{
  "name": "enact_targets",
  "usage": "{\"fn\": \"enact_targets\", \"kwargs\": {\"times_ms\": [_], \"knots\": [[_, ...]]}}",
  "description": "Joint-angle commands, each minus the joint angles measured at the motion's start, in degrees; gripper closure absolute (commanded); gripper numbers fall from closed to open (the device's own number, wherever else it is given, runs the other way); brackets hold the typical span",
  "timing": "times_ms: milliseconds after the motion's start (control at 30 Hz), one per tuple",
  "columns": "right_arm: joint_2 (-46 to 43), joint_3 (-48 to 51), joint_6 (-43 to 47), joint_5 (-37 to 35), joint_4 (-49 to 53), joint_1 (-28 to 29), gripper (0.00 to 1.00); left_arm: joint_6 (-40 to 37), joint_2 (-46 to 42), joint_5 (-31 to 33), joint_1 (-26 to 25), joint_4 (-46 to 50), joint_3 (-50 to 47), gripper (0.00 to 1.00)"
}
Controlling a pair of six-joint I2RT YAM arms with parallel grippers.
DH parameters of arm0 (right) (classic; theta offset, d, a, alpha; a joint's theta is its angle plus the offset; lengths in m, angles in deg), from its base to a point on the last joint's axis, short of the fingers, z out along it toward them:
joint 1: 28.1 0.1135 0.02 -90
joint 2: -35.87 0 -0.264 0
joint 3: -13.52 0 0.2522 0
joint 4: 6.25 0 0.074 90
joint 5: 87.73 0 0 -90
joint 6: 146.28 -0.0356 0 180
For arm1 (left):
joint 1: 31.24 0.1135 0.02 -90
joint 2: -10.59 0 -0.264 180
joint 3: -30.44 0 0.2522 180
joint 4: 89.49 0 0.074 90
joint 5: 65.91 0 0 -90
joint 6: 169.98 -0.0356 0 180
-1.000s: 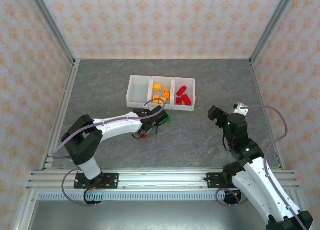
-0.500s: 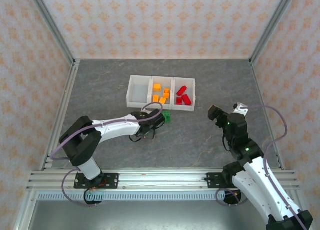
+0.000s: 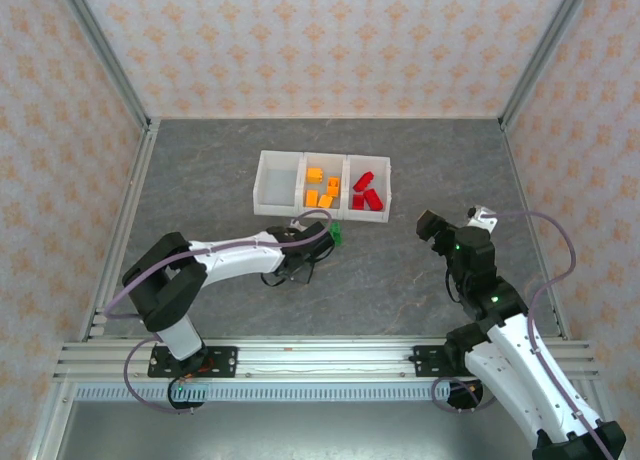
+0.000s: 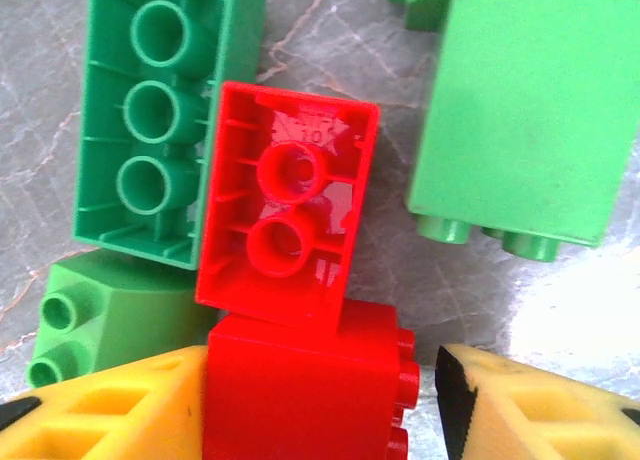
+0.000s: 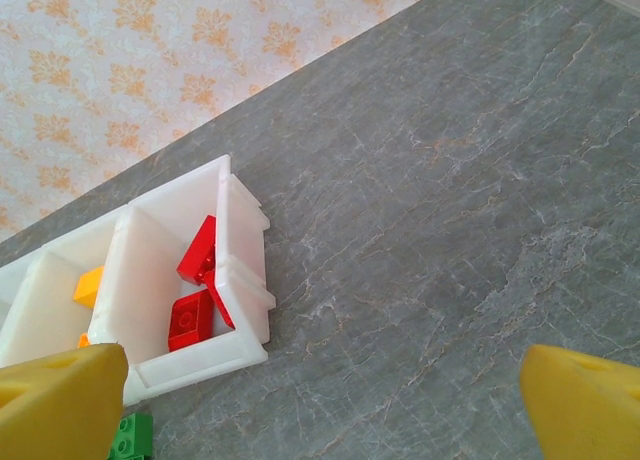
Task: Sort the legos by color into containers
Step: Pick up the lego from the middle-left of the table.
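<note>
The left gripper [image 4: 320, 415] hangs low over a cluster of loose legos [image 4: 300, 180], its yellow fingertips [image 4: 110, 410] parted to either side of a red brick [image 4: 300, 390] that lies with its studs pointing sideways; one finger is against the brick's flank, while a sliver of table shows between the studs and the other finger, so the jaws straddle it without clamping. A second red brick [image 4: 285, 210] lies hollow side up, resting on the first and overlapping a long green brick [image 4: 150, 120], also hollow side up; a smaller green brick [image 4: 95, 320] sits just beside that finger, and a large green block [image 4: 525, 110] lies apart on the other side, studs toward the gripper.

From above, the left arm [image 3: 235, 252] reaches across the grey table [image 3: 400, 280] to this cluster, which lies just in front of the containers [image 3: 280, 185]; a green piece [image 3: 337, 234] peeks out beside the wrist. The containers are three white bins joined in a row; the middle one holds orange bricks [image 3: 322, 185], the right one red bricks [image 3: 367, 192].

The right gripper [image 5: 320, 410] is held above the table, well to the right of the bins, its fingers spread wide with nothing between them; its camera looks across the stone-patterned surface toward the end bin and its red pieces.
</note>
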Motion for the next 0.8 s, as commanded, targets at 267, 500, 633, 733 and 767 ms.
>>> {"fn": "enact_targets", "kwargs": {"times_ms": [267, 500, 633, 733, 767], "knots": [[-0.02, -0.14, -0.67, -1.90, 0.56, 0.12, 0.00, -3.31, 6.79, 2.72, 0.13, 2.46, 4.22, 0.54], [-0.02, -0.36, -0.68, -2.09, 0.93, 0.07, 0.00, -1.02, 5.47, 2.85, 0.53, 2.88, 4.75, 0.63], [-0.02, -0.43, -0.71, -2.35, 1.00, 0.13, 0.00, 0.04, 0.99, 2.11, 0.52, 2.88, 6.40, 0.64], [-0.02, -0.40, -0.85, -2.44, 1.00, 0.07, 0.00, -0.07, -2.09, 0.87, 0.83, 3.06, 9.91, 0.64], [-0.09, -0.43, -0.86, -2.53, 1.09, 0.09, 0.00, -0.28, -2.73, 0.86, 0.96, 3.27, 11.40, 0.64]]}}
